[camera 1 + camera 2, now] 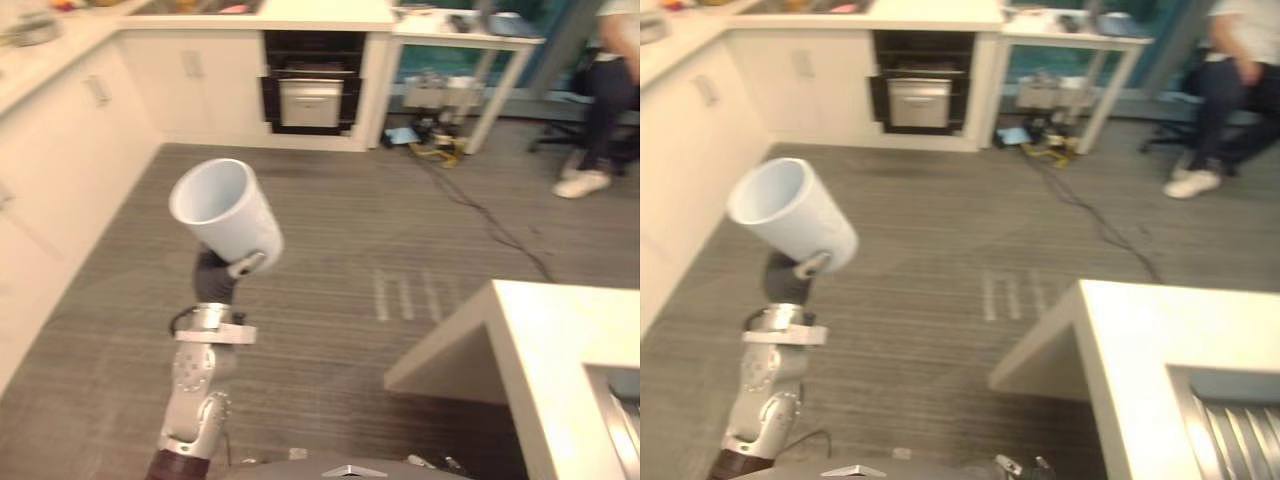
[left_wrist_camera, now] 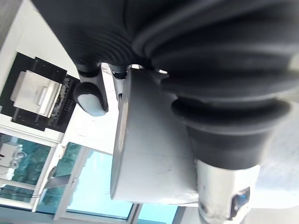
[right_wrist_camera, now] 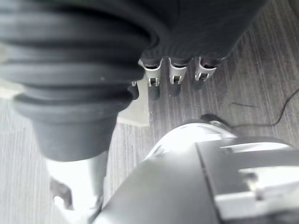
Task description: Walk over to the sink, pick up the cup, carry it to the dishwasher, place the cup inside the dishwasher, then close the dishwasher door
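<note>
A white cup point(image 1: 225, 212) hangs in the air over the grey floor, tilted with its open mouth up and to the left. My left hand point(image 1: 213, 278) is shut on it from below, with a thumb tip against its lower wall. In the left wrist view the cup point(image 2: 149, 154) lies against the palm, a fingertip point(image 2: 91, 100) curled near its base. The dishwasher point(image 1: 311, 85) is a dark open-fronted bay with a silver panel inside, set in the far cabinets. My right hand point(image 3: 175, 77) hangs low over the floor, fingers relaxed and holding nothing.
White cabinets point(image 1: 60, 150) run along the left wall. A white counter point(image 1: 560, 340) with a metal sink point(image 1: 620, 410) stands near on the right. At the back right are a white table point(image 1: 470, 40), floor cables point(image 1: 480, 210) and a seated person point(image 1: 605, 90).
</note>
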### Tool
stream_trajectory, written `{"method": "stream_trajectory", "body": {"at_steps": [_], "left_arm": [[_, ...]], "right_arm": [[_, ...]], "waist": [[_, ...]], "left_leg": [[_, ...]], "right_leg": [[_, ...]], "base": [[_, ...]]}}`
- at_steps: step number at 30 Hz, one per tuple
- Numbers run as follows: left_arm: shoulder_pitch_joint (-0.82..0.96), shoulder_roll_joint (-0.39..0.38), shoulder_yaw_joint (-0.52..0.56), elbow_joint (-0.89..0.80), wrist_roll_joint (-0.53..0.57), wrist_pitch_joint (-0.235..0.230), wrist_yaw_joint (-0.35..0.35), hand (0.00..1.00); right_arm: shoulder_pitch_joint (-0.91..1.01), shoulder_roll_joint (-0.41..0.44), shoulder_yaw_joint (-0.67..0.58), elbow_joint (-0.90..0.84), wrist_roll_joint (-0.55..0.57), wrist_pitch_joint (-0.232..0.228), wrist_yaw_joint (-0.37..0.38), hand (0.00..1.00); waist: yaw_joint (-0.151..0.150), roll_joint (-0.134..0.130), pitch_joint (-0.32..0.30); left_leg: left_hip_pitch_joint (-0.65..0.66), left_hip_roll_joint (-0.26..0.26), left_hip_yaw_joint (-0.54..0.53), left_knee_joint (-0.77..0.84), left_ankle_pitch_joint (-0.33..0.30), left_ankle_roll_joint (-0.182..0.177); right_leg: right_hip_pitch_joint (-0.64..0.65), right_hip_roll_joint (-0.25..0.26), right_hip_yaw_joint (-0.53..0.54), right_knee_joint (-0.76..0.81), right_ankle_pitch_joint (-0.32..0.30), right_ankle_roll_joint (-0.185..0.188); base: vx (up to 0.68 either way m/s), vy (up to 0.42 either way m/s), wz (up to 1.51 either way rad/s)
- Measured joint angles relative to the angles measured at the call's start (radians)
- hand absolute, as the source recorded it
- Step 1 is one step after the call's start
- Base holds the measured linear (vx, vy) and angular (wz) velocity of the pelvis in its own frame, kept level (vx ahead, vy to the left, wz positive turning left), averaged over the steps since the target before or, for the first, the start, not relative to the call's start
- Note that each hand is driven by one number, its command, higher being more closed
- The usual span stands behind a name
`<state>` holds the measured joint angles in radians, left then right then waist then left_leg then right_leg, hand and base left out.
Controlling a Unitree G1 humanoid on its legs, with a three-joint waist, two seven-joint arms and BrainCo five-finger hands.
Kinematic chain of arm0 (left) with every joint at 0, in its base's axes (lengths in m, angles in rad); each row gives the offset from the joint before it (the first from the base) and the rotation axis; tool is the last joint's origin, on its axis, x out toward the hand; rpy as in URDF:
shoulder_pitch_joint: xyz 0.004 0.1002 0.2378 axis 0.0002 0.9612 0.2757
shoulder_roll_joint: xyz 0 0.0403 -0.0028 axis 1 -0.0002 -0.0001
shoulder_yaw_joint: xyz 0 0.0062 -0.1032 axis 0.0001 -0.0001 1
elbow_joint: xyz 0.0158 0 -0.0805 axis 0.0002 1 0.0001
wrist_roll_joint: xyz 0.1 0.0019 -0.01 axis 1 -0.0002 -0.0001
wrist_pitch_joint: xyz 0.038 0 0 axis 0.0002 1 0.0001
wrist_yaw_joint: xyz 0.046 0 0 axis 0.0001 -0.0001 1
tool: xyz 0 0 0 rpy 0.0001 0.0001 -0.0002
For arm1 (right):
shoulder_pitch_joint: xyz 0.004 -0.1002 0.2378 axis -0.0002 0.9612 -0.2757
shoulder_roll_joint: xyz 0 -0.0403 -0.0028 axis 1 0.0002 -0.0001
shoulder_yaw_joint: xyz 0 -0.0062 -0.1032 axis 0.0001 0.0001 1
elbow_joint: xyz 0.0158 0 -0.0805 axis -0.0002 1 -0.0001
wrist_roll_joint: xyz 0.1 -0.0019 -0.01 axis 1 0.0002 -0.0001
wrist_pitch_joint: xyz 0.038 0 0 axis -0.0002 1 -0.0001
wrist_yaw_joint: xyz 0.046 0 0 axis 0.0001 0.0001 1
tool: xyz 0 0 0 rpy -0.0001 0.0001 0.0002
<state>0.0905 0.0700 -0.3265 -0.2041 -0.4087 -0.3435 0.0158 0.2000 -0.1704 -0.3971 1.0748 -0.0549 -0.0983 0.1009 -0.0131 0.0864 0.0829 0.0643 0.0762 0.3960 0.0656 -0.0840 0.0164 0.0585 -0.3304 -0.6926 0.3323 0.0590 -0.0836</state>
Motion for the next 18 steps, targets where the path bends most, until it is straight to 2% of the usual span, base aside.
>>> {"method": "stream_trajectory", "body": {"at_steps": [1,2,3,4,5,6,7,8,9,11,15,16,18], "left_arm": [[-0.029,0.004,-0.048,0.036,0.001,-0.008,-0.003,1.00],[-0.047,0.004,-0.068,0.062,0.001,-0.014,-0.005,1.00],[-0.085,-0.003,-0.084,0.119,0.001,-0.017,-0.005,1.00],[-0.112,0.000,-0.088,0.173,0.001,-0.023,-0.002,1.00],[-0.113,0.019,-0.087,0.199,0.002,-0.023,0.010,1.00],[-0.111,0.035,-0.087,0.200,0.004,-0.023,0.016,1.00],[-0.110,0.049,-0.086,0.202,0.010,-0.024,0.020,1.00],[-0.088,0.053,-0.089,0.219,0.022,-0.019,0.025,1.00],[-0.081,0.051,-0.094,0.218,0.024,-0.018,0.023,1.00],[-0.077,0.042,-0.106,0.214,0.043,-0.010,0.024,1.00],[-0.071,0.049,-0.094,0.181,0.052,-0.002,0.023,1.00],[-0.019,0.119,-0.030,0.151,0.048,0.000,0.002,1.00],[-0.019,0.120,-0.030,0.157,0.048,0.000,0.003,1.00]], "right_arm": [[0.010,0.019,-0.019,0.001,0.016,-0.005,0.002,0.00],[0.014,0.033,-0.019,0.001,0.024,-0.007,0.003,0.00],[0.021,0.055,-0.019,0.000,0.044,-0.010,0.004,0.00],[0.021,0.062,-0.014,-0.001,0.052,-0.013,0.005,0.00],[0.022,0.074,-0.012,0.001,0.050,-0.020,0.005,0.00],[0.023,0.084,-0.008,0.002,0.049,-0.027,0.005,0.00],[0.023,0.093,-0.008,0.003,0.049,-0.030,0.006,0.00],[0.025,0.087,-0.007,0.001,0.048,-0.041,0.008,0.00],[0.023,0.080,-0.006,0.001,0.047,-0.051,0.008,0.00],[0.020,0.054,0.034,-0.002,0.047,-0.056,0.007,0.00],[0.000,0.047,0.097,-0.003,0.048,-0.049,0.008,0.00],[-0.046,0.065,0.237,0.001,0.049,-0.024,0.025,0.00],[-0.050,0.066,0.237,0.001,0.049,-0.024,0.025,0.00]], "waist": [[-0.018,0.005,0.001],[-0.024,0.013,-0.003],[-0.033,0.001,0.009],[-0.036,-0.022,0.024],[-0.036,-0.060,0.033],[-0.035,-0.091,0.034],[-0.033,-0.123,0.036],[-0.028,-0.114,0.030],[-0.028,-0.113,0.031],[-0.030,-0.082,0.021],[-0.024,-0.086,0.013],[-0.047,-0.156,-0.008],[-0.047,-0.157,-0.009]], "left_leg": [[-0.017,0.002,-0.090,0.003,0.013,0.010],[-0.026,0.003,-0.135,0.000,0.023,0.010],[-0.033,0.004,-0.208,-0.011,0.046,0.006],[-0.031,0.000,-0.263,-0.015,0.059,-0.004],[-0.022,-0.011,-0.298,-0.016,0.068,-0.019],[-0.018,-0.028,-0.307,-0.021,0.072,-0.029],[-0.008,-0.047,-0.316,-0.035,0.079,-0.037],[0.032,-0.028,-0.316,-0.102,0.110,-0.061],[0.045,-0.021,-0.319,-0.129,0.122,-0.064],[0.051,-0.001,-0.334,-0.151,0.136,-0.070],[0.057,0.004,-0.345,-0.151,0.133,-0.076],[0.059,-0.101,-0.290,-0.153,0.134,-0.007],[0.059,-0.102,-0.290,-0.153,0.132,-0.011]], "right_leg": [[-0.022,0.055,0.234,0.003,-0.113,0.080],[-0.021,0.102,0.331,-0.026,-0.168,0.102],[-0.021,0.185,0.488,-0.075,-0.230,0.116],[-0.026,0.236,0.578,-0.117,-0.233,0.116],[-0.032,0.256,0.634,-0.162,-0.201,0.117],[-0.042,0.251,0.661,-0.175,-0.153,0.126],[-0.052,0.241,0.675,-0.163,-0.159,0.158],[-0.052,0.252,0.651,-0.148,-0.175,0.162],[-0.051,0.259,0.644,-0.153,-0.179,0.156],[-0.018,0.278,0.619,-0.198,-0.169,0.151],[0.018,0.283,0.599,-0.247,-0.146,0.148],[0.079,0.189,0.595,-0.356,-0.072,0.201],[0.079,0.189,0.594,-0.359,-0.073,0.200]], "base": [[0.05,-0.042,2.04],[0.02,-0.142,2.13],[-0.03,-0.163,1.89],[-0.05,-0.191,1.83],[-0.04,-0.160,1.15],[-0.03,-0.137,0.67],[0.00,-0.213,0.37],[0.00,-0.209,0.25],[-0.02,-0.225,0.24],[-0.02,-0.117,0.23],[0.01,-0.040,0.11],[0.00,0.000,0.00],[0.04,-0.020,-0.01]]}}
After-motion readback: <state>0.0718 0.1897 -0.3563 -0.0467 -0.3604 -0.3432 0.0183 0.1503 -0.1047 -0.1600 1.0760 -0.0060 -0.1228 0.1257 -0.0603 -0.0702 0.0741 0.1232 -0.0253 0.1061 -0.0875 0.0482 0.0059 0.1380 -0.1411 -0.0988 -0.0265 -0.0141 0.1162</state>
